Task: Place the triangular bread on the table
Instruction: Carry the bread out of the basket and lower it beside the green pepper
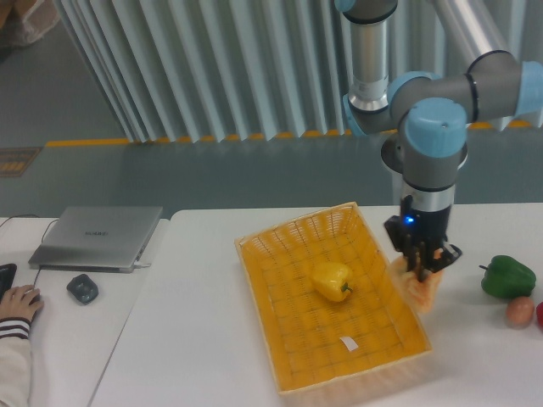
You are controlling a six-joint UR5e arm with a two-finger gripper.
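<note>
Nearest, below and left of the pincer: a yellow woven basket [288,373] resting on the white table [195,339], with a small white tag on its floor and a yellow bell pepper [333,281] near its middle, well left of the pincer.

Next, the gripper [422,271] itself, hanging just outside the basket's right rim, pointed straight down. Fingers pressed in on the triangular bread [417,291], pinched at its upper part, golden-orange body dangling below the fingertips (somewhat blurred). Bread raised above the tabletop by the look of it, overlapping the basket's right edge in this view; contact with the rim cannot be told.

Right of the pincer, on the table: a green bell pepper [508,276], and just below it a small round peach-coloured fruit [519,311].

Above the pincer: vertical wrist with a blue light, grey-and-blue elbow joints bending rightward, a silver upright link behind.

Far left: an adjoining desk with a closed laptop [97,236], a dark mouse [83,288], and a person's hand [19,303] at the edge.
</note>
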